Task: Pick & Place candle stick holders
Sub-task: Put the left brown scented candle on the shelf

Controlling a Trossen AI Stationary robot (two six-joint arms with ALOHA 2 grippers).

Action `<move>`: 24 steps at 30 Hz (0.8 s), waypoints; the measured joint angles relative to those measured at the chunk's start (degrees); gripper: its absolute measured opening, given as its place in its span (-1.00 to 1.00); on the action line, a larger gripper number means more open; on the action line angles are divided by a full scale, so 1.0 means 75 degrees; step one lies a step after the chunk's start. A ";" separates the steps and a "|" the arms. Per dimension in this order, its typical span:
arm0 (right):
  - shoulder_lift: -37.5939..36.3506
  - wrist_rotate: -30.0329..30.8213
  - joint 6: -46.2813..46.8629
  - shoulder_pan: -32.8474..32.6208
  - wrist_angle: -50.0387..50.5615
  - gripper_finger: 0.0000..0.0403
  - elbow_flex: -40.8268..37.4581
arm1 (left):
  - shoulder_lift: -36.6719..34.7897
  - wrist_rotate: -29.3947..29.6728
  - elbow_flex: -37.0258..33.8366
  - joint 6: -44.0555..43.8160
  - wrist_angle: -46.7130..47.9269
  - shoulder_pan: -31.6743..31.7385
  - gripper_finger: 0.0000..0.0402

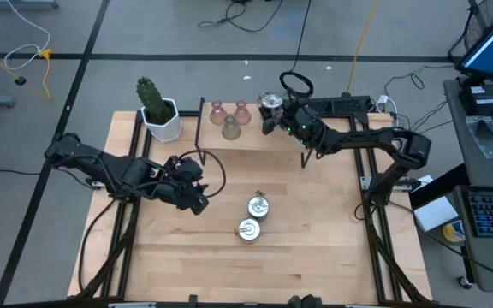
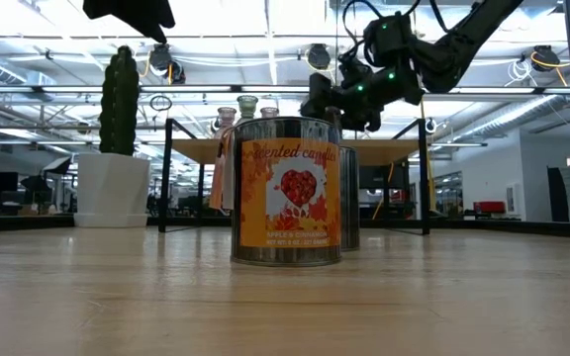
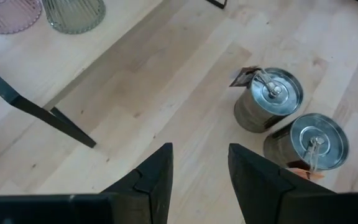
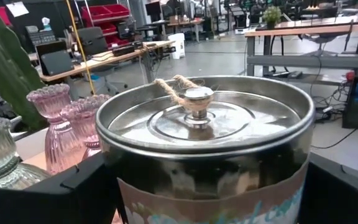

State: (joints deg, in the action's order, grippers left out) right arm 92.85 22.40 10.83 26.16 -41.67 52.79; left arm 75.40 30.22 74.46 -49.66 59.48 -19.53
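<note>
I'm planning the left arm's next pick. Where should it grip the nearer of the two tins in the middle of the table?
Grip the tin around its round side wall, coming from above with the open left gripper. It stands upright; its lid knob looks too small to pinch.

Left gripper (image 1: 197,198) agape; right gripper (image 1: 271,112) clamped

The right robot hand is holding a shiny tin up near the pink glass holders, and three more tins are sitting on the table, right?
Not three: the high view shows two tins on the table. The right gripper does hold a tin near the pink glass holders.
</note>
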 joint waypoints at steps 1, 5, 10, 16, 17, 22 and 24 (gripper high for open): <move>0.0047 0.0009 -0.0022 -0.0011 0.0002 0.76 0.0029 | 0.0000 0.0019 0.0000 -0.0015 0.0000 0.0000 -0.23; 0.0243 0.0010 -0.0282 -0.0044 0.0083 0.81 0.0218 | 0.0000 0.0283 0.0000 -0.0049 -0.0006 0.0000 -0.23; 0.0483 0.0002 -0.0682 -0.0100 0.0443 0.80 0.0644 | 0.0000 0.0381 0.0000 -0.0027 -0.0015 0.0071 -0.23; 0.0494 0.0010 -0.0740 -0.0038 0.0852 0.84 0.0677 | 0.0000 0.0379 0.0000 -0.0030 -0.0015 0.0102 -0.23; 0.0494 0.0010 -0.0738 0.0001 0.0888 0.84 0.0677 | 0.0000 0.0379 0.0000 -0.0024 -0.0017 0.0102 -0.23; 0.0497 0.0025 -0.0622 0.0074 0.0969 0.85 0.0682 | 0.0000 0.0376 0.0000 0.0004 -0.0017 0.0102 -0.23; 0.0497 0.0003 -0.0590 0.0074 0.1062 0.85 0.0683 | 0.0000 0.0376 0.0002 0.0008 -0.0017 0.0102 -0.23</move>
State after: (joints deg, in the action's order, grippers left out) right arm 96.57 22.43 6.40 26.71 -33.70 57.91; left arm 75.40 33.04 74.47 -49.60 59.35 -18.76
